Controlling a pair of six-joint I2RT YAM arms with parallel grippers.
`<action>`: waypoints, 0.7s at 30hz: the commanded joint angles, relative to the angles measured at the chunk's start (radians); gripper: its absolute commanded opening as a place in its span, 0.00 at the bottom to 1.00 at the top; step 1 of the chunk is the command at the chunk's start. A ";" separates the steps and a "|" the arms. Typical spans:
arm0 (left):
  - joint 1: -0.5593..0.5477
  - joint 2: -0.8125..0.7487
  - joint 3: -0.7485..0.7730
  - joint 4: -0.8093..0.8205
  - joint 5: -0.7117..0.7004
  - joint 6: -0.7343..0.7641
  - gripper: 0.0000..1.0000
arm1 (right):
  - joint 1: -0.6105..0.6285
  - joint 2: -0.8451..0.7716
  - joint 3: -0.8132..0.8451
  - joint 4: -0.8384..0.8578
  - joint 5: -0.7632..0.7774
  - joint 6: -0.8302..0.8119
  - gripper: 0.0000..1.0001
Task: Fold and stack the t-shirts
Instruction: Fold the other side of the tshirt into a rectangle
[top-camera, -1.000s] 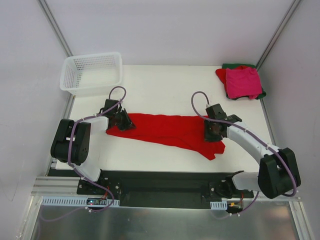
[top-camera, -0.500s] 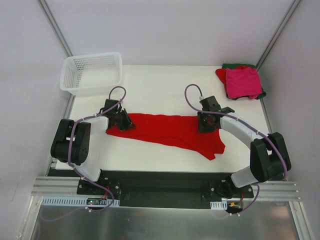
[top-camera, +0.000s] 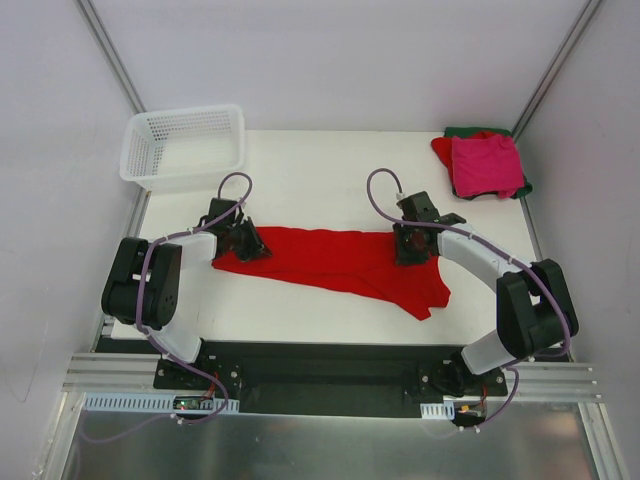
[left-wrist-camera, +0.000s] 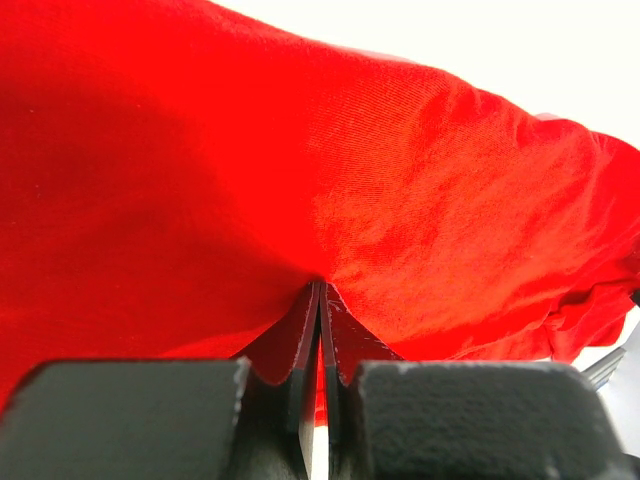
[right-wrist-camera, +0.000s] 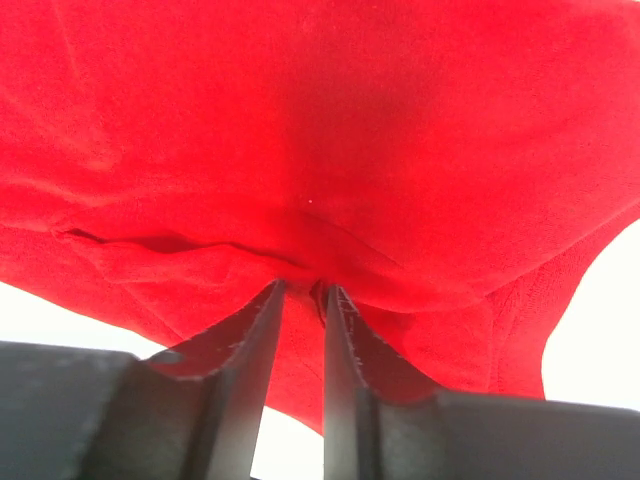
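A bright red t-shirt lies spread across the middle of the white table, stretched left to right. My left gripper is at its left end, shut on a pinch of the red cloth; in the left wrist view the jaws meet with fabric drawn up between them. On the shirt's right part, in from the edges, my right gripper presses down on the cloth, its jaws a narrow gap apart around a small ridge of fabric. At the back right, a magenta-pink shirt tops a stack over a red one and a dark green one.
A white mesh basket stands at the back left corner of the table. The shirt's lower right corner hangs toward the near edge. White walls close in on both sides.
My right gripper has moved a little up and left over the shirt's right part. The shirt and the left gripper have stayed in place.
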 joint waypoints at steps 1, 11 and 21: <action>0.007 0.036 -0.015 -0.045 -0.032 0.031 0.00 | 0.002 -0.002 0.039 0.013 -0.040 -0.010 0.21; 0.007 0.039 -0.013 -0.044 -0.026 0.033 0.00 | 0.002 -0.029 0.031 -0.004 -0.040 -0.010 0.01; 0.007 0.039 -0.015 -0.042 -0.023 0.031 0.00 | 0.002 -0.060 0.048 -0.033 0.012 -0.013 0.24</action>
